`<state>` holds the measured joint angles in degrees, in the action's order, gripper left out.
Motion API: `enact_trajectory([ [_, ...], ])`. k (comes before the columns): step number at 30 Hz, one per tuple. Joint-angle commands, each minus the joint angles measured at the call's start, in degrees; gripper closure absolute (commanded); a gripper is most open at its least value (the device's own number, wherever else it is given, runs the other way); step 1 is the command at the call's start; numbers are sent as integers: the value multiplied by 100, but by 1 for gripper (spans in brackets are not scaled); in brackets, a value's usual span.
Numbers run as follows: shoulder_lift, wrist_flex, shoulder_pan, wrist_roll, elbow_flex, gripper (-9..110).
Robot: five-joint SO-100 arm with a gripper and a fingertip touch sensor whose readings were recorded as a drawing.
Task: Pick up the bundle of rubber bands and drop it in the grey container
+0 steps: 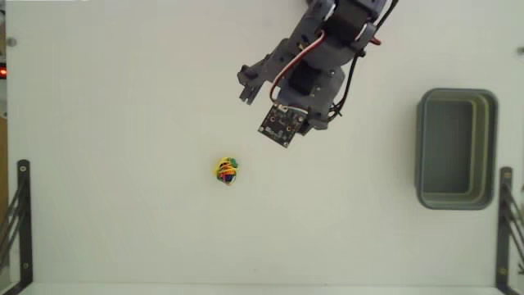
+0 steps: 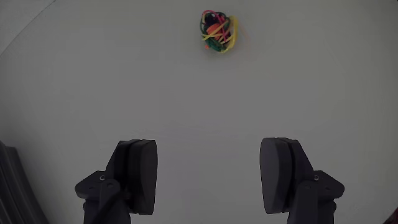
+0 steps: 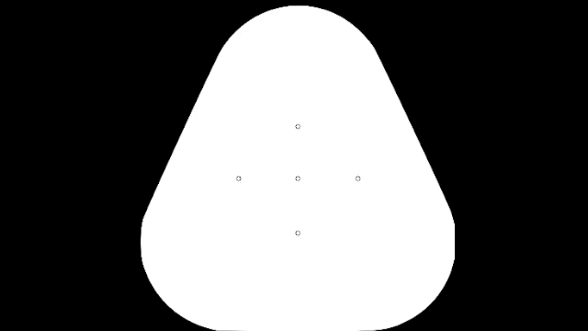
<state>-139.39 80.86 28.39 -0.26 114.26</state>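
Observation:
The bundle of rubber bands [image 1: 227, 171] lies alone on the white table, a small clump, mostly yellow with red, green and blue. In the wrist view the bundle [image 2: 217, 31] sits near the top, well ahead of my fingers and slightly right of centre. My gripper [image 2: 209, 177] is open, and only bare table shows between its dark fingers [image 2: 138, 174]. In the fixed view the gripper [image 1: 260, 111] hangs from the arm at top centre, up and to the right of the bundle and apart from it. The grey container [image 1: 422, 147] stands at the far right with nothing in it.
Black metal brackets stand at the lower left edge [image 1: 20, 221] and lower right edge [image 1: 508, 221] of the fixed view. The right one is just right of the container's lower corner. Bare white table lies between the bundle and the container.

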Motion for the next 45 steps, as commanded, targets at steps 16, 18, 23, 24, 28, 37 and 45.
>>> enact_trajectory([
  [16,1380,-1142,160,26,-371,-9],
  [18,1591,-1267,160,26,-455,-9],
  [23,2046,-1514,160,26,-665,-9],
  [24,2151,-1566,160,26,-718,-9],
  [28,2500,-1725,160,26,-907,-9],
  [37,3320,-2018,160,26,-1435,-9],
  [45,3959,-2165,160,26,-1927,-9],
])
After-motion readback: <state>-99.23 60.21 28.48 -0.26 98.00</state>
